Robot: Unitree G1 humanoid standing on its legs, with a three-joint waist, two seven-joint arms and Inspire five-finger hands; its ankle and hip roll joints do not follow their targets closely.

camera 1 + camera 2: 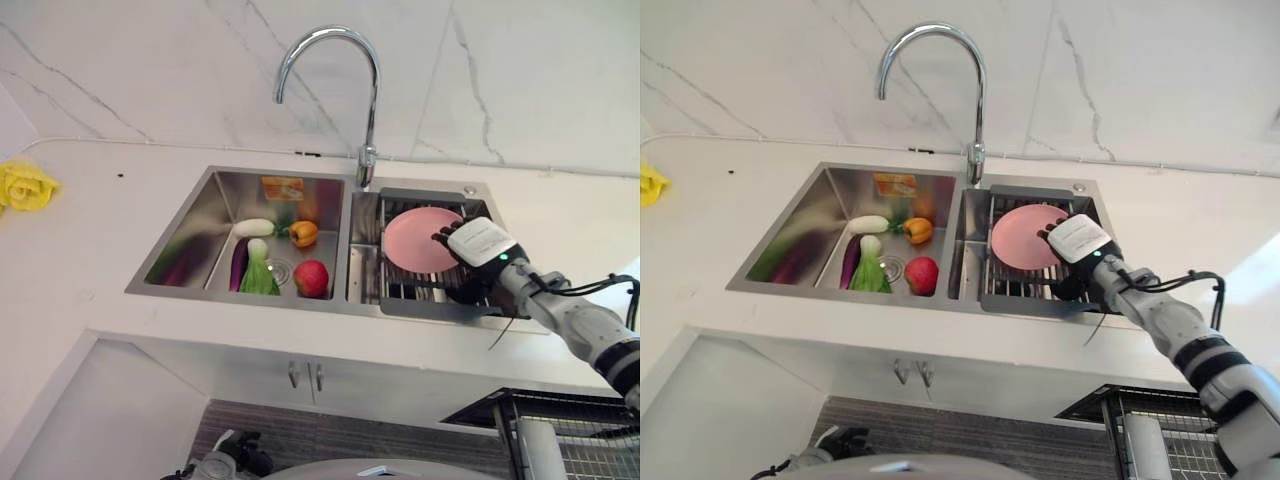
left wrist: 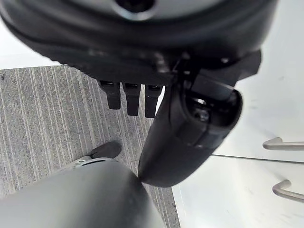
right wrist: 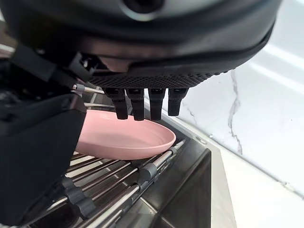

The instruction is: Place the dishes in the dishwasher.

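Hanging low by the white cabinet doors [image 2: 247, 190], the left hand [image 2: 190, 128] holds nothing, its fingers straight and relaxed over the grey striped floor [image 2: 47, 118]. Up on the white counter [image 1: 100, 260], the right hand [image 1: 470, 255] sits at the pink plate [image 1: 415, 240], which lies tilted on the roll-up drying rack [image 1: 420, 290] across the sink's [image 1: 215, 290] right basin (fingers above the rim, thumb beside it; contact unclear, hand not clamped). The left basin holds vegetables [image 1: 275, 255]. Behind rises the chrome faucet [image 1: 366, 100]; a yellow cloth [image 1: 25, 187] lies far left.
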